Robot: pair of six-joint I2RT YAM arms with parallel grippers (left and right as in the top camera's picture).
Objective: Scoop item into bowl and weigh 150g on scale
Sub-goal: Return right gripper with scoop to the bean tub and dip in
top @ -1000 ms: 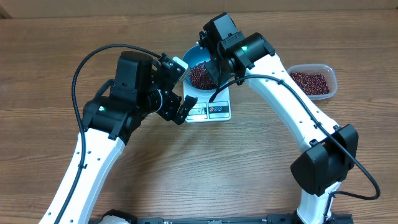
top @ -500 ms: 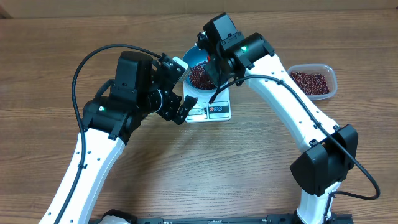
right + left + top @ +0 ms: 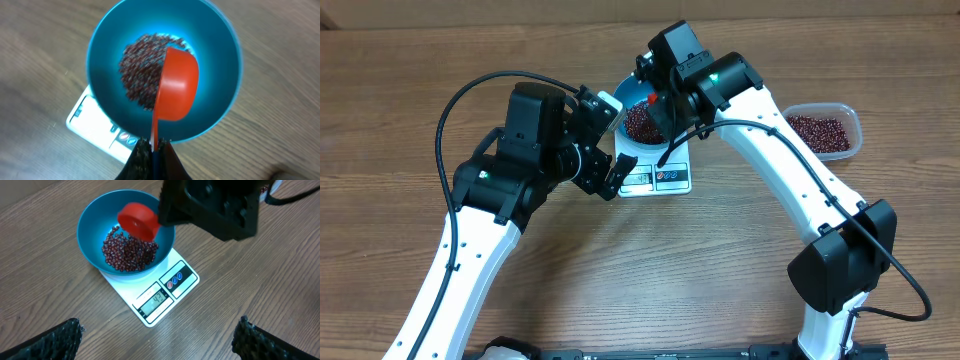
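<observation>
The blue bowl (image 3: 629, 92) sits on the white scale (image 3: 660, 179), with a heap of dark red beans (image 3: 640, 122) inside. My right gripper (image 3: 656, 97) hangs over the bowl, shut on the thin handle of a red scoop (image 3: 175, 85). In the right wrist view the right gripper (image 3: 154, 143) pinches the handle, and the scoop's cup hovers above the beans (image 3: 140, 65) with none showing on it. From the left wrist, the scoop (image 3: 137, 220) is over the bowl (image 3: 90, 235), and the scale (image 3: 165, 292) has a lit display. My left gripper (image 3: 157, 330) stands open and empty beside the scale.
A clear plastic tub (image 3: 820, 130) holding more beans stands to the right of the scale. The right arm reaches across from the front right, and the left arm (image 3: 520, 150) fills the space left of the bowl. The table is bare wood.
The right gripper has shifted slightly over the bowl, so a bit more of the red scoop shows from overhead. The left arm has not moved.
</observation>
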